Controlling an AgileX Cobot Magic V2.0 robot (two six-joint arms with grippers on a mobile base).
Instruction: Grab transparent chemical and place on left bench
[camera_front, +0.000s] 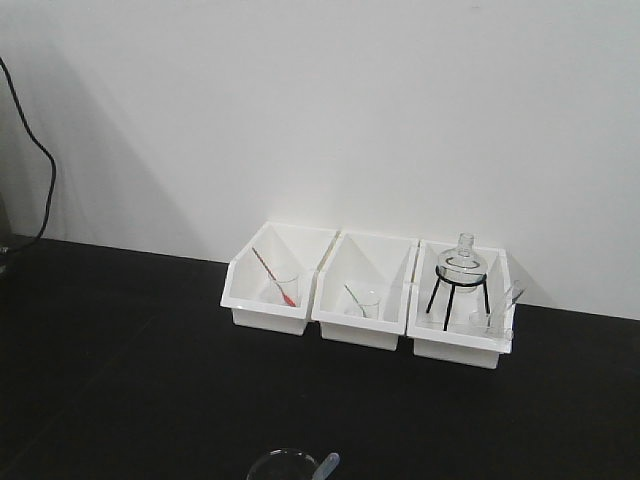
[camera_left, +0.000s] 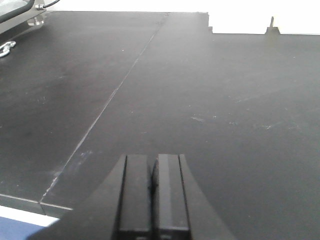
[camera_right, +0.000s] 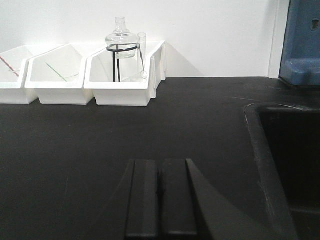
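A clear glass round rim (camera_front: 282, 464) shows at the bottom edge of the front view, cut off, with a pale dropper tip (camera_front: 328, 464) beside it; it may be the transparent chemical beaker. It stands on the long black bench (camera_front: 120, 380). My left gripper (camera_left: 154, 167) is shut and empty, low over bare black countertop (camera_left: 210, 100). My right gripper (camera_right: 160, 165) is shut and empty over the black top, with the sunken sink (camera_right: 292, 165) to its right. Neither gripper shows in the front view.
Three white bins stand against the back wall: the left bin (camera_front: 262, 300) holds a tiny beaker with a red stick, the middle bin (camera_front: 355, 318) one with a green stick, the right bin (camera_front: 455, 338) a round flask on a black tripod (camera_front: 461, 268). A blue unit (camera_right: 302, 42) stands behind the sink.
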